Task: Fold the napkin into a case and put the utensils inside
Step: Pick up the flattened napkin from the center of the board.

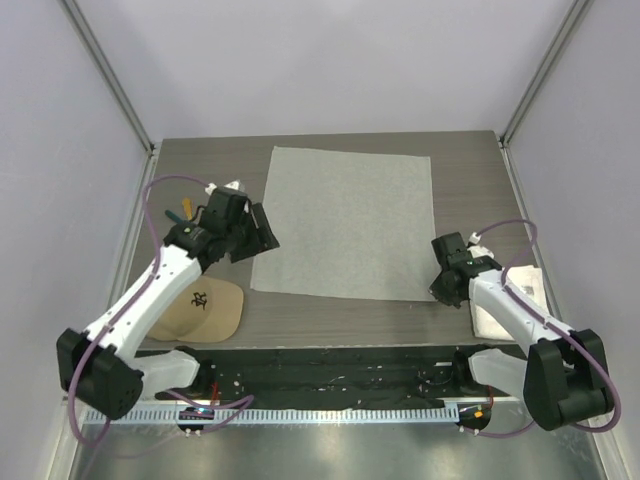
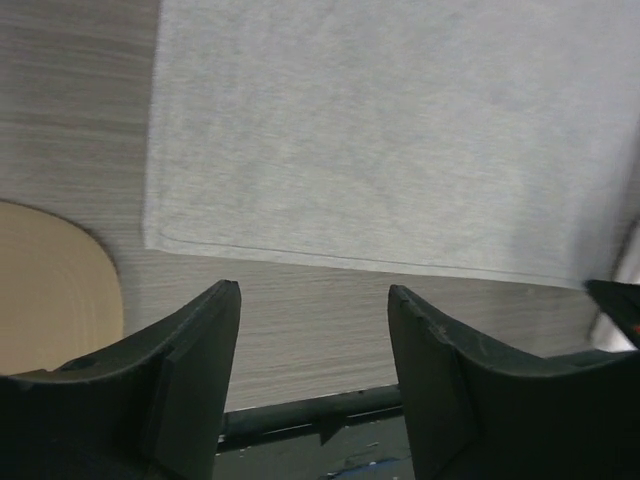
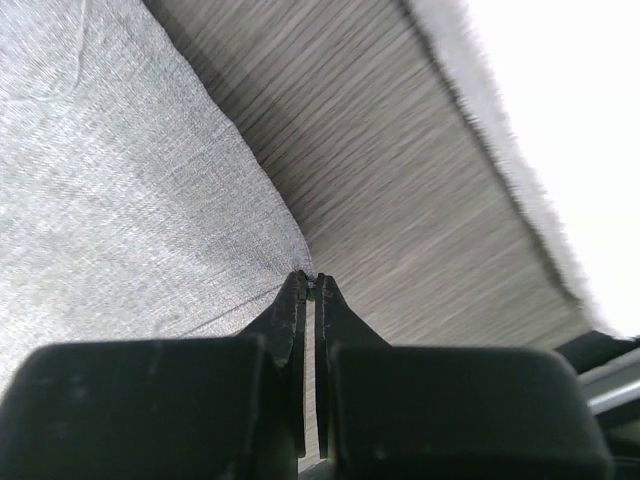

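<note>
The light grey napkin (image 1: 345,222) lies flat and unfolded on the wooden table. My right gripper (image 1: 446,287) is shut, its tips pinched together right at the napkin's near right corner (image 3: 290,250), low on the table. My left gripper (image 1: 262,234) is open and empty, hovering by the napkin's left edge near the near left corner (image 2: 165,235). Of the utensils, an orange-yellow handle (image 1: 187,209) and a dark teal one (image 1: 172,215) peek out at the far left behind the left arm. The gold spoon is hidden.
A tan cap with a black emblem (image 1: 205,308) lies at the near left and shows in the left wrist view (image 2: 50,290). A thicker white towel (image 1: 512,300) lies at the near right, beside the right arm, and shows in the right wrist view (image 3: 560,130). A black rail (image 1: 330,360) runs along the table's near edge.
</note>
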Robot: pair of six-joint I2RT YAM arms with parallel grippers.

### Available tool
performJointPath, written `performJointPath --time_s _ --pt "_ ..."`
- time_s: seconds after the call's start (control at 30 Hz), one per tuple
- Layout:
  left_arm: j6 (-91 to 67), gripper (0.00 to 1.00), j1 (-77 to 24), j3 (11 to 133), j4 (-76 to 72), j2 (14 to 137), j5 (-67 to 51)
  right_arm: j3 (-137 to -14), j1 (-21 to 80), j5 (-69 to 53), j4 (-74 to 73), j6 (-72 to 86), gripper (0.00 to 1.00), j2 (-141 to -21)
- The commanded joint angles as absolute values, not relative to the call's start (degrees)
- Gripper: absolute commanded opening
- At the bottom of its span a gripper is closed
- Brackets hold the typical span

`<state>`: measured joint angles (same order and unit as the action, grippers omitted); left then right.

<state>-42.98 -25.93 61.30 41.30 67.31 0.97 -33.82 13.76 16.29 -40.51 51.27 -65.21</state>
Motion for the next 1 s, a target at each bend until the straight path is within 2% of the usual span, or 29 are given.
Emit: performJointPath --time_s 0.0,0.23,0.47,0.53,0.97 --pt "-46.56 0.63 -26.19 60.12 48.68 73.9 5.79 -36.12 12.13 23.03 -45.27 50.01 0.01 -61.35" --pt "-54.04 0.6 -30.23 56.96 51.86 77.61 16.61 -36.65 10.9 22.06 -44.91 49.22 0.01 -60.91" --pt "-56.34 0.42 -30.94 54.15 46.85 82.35 19.07 -35.77 10.72 21.45 -44.12 48.69 0.01 -59.68" --pt "-56.08 0.4 -31.02 54.31 46.32 84.98 19.24 -35.77 10.64 21.1 -43.95 48.43 0.01 -59.85" --pt "-56.34 0.4 -31.11 51.68 41.58 89.12 17.85 -35.42 10.2 20.74 -43.33 47.99 0.01 -59.41"
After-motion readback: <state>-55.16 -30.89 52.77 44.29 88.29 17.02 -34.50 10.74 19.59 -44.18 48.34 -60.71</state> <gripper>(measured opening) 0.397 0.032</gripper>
